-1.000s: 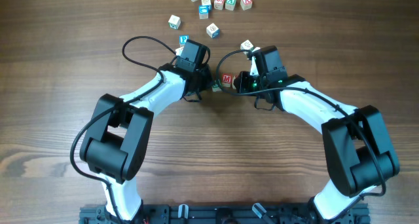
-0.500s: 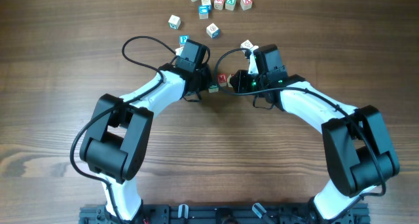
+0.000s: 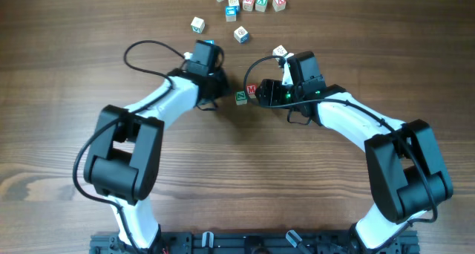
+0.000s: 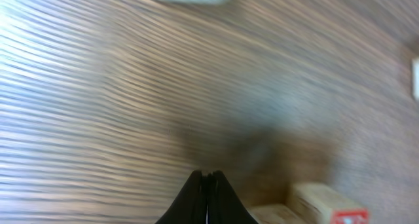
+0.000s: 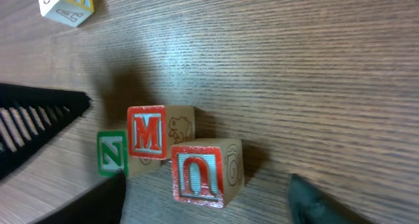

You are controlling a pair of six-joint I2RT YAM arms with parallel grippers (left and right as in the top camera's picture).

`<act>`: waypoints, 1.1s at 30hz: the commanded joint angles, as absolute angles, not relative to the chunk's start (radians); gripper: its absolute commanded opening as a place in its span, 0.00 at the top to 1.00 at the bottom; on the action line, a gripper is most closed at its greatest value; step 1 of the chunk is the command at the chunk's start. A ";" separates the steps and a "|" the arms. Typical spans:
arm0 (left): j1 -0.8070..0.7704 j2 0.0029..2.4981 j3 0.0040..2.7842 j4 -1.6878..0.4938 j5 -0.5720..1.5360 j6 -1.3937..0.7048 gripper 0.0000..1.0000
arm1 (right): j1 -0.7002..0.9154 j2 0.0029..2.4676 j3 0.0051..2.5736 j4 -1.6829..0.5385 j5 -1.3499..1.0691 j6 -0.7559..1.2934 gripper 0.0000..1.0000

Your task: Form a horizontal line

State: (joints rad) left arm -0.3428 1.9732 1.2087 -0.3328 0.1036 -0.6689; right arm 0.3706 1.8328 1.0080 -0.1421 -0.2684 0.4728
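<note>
1. The three blocks lie together near the middle of the table (image 3: 67,76), between the two arms. The N block (image 5: 112,153) and the M block (image 5: 147,132) touch side by side. The arch block (image 5: 200,171) touches the M block's corner but is set toward the right wrist camera.
2. The step in hand looks like straightening. The blocks are gathered, yet they run staggered and on a slant, not in a level row.
3. The right gripper (image 5: 207,181) is spread wide, with a finger on each side of the arch block and no contact that I can see. The left gripper (image 4: 206,185) has its fingers pressed together on nothing. Its tip is near the N block but apart from it.
4. The next move probably calls for a light grip or nudge on the arch block to bring it level with the M block. After that the whole row needs turning square without knocking the other two.
5. From overhead, the right gripper hides the arch block. The left wrist view is smeared, and no letter can be read in it. The right fingers are cut off by the frame's lower edge, and a loose yellow-lettered block (image 5: 69,1) is cut off at the top.
</note>
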 commanded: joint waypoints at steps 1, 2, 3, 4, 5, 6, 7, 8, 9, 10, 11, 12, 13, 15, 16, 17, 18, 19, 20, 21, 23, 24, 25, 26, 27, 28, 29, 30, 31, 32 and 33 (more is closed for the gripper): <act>-0.292 1.992 1.202 -0.365 0.108 -0.666 0.94 | 0.373 1.850 1.000 -0.142 -0.219 0.473 0.09; -0.286 1.992 1.202 -0.377 0.108 -0.666 0.94 | 0.373 1.850 1.000 -0.141 -0.213 0.474 0.07; -0.281 1.992 1.202 -0.388 0.108 -0.664 0.94 | 0.372 1.849 1.000 -0.139 -0.208 0.473 0.05; -0.276 1.992 1.202 -0.401 0.107 -0.659 0.96 | 0.371 1.847 1.003 -0.139 -0.206 0.474 0.04; -0.272 1.992 1.202 -0.413 0.107 -0.659 0.96 | 0.368 1.841 1.009 -0.139 -0.207 0.474 0.00; -0.268 1.992 1.202 -0.419 0.107 -0.659 0.96 | 0.366 1.835 1.015 -0.139 -0.206 0.474 0.00; -0.265 1.992 1.202 -0.423 0.107 -0.659 0.96 | 0.365 1.831 1.020 -0.138 -0.206 0.474 0.00; -0.258 1.992 1.202 -0.427 0.104 -0.659 0.96 | 0.365 1.819 1.030 -0.130 -0.206 0.472 0.01; -0.250 1.992 1.202 -0.429 0.104 -0.659 0.96 | 0.363 1.809 1.038 -0.121 -0.206 0.471 0.01; -0.239 1.992 1.202 -0.432 0.104 -0.665 0.96 | 0.361 1.798 1.045 -0.110 -0.206 0.472 0.00; -0.225 1.991 1.202 -0.440 0.104 -0.689 0.96 | 0.359 1.787 1.054 -0.095 -0.206 0.472 0.00; -0.212 1.990 1.202 -0.448 0.104 -0.710 0.96 | 0.359 1.779 1.060 -0.081 -0.206 0.472 0.01; -0.186 1.988 1.202 -0.459 0.106 -0.746 0.96 | 0.359 1.771 1.070 -0.054 -0.206 0.475 0.02; -0.140 1.982 1.203 -0.464 0.135 -0.768 0.96 | 0.359 1.767 1.091 -0.022 -0.207 0.510 0.31; -0.099 1.975 1.202 -0.456 0.184 -0.767 0.96 | 0.359 1.768 1.108 -0.009 -0.207 0.528 0.62; -0.082 1.973 1.203 -0.452 0.209 -0.767 0.96 | 0.361 1.771 1.118 -0.002 -0.207 0.527 0.73; -0.060 1.971 1.203 -0.449 0.241 -0.764 0.96 | 0.362 1.775 1.132 0.001 -0.206 0.527 0.80; -0.040 1.970 1.202 -0.446 0.271 -0.757 0.96 | 0.362 1.779 1.150 0.003 -0.207 0.527 0.90; -0.022 1.970 1.203 -0.445 0.300 -0.737 0.96 | 0.362 1.788 1.168 0.003 -0.207 0.525 0.92; -0.006 1.970 1.203 -0.446 0.320 -0.723 0.96 | 0.362 1.795 1.192 -0.001 -0.208 0.523 0.95; 0.018 1.970 1.203 -0.454 0.351 -0.704 0.96 | 0.363 1.816 1.239 -0.016 -0.210 0.523 0.95; 0.027 1.970 1.203 -0.461 0.359 -0.704 0.96 | 0.364 1.831 1.266 -0.030 -0.210 0.522 0.95; 0.033 1.970 1.203 -0.469 0.368 -0.704 0.96 | 0.365 1.847 1.299 -0.056 -0.210 0.522 0.95; 0.039 1.970 1.203 -0.480 0.379 -0.704 0.96 | 0.368 1.875 1.345 -0.094 -0.210 0.518 0.95; 0.041 1.970 1.203 -0.490 0.378 -0.704 0.96 | 0.373 1.898 1.381 -0.125 -0.210 0.511 0.95; 0.040 1.970 1.203 -0.496 0.378 -0.704 0.96 | 0.377 1.919 1.409 -0.148 -0.210 0.503 0.95; 0.040 1.970 1.202 -0.504 0.378 -0.704 0.96 | 0.383 1.952 1.457 -0.196 -0.210 0.496 0.95; 0.039 1.970 1.202 -0.506 0.378 -0.704 0.96 | 0.386 1.976 1.489 -0.227 -0.210 0.490 0.95; 0.039 1.970 1.203 -0.509 0.378 -0.704 0.96 | 0.393 2.014 1.543 -0.281 -0.210 0.474 0.95; 0.039 1.970 1.203 -0.510 0.378 -0.704 0.96 | 0.398 2.039 1.575 -0.310 -0.207 0.465 0.95; 0.039 1.970 1.203 -0.510 0.378 -0.704 0.93 | 0.408 2.080 1.626 -0.362 -0.199 0.453 0.95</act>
State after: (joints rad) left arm 0.0376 1.9732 1.2087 -0.5068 0.3485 -0.7204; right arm 0.3790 1.9617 1.5066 -0.2764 -0.2176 0.4988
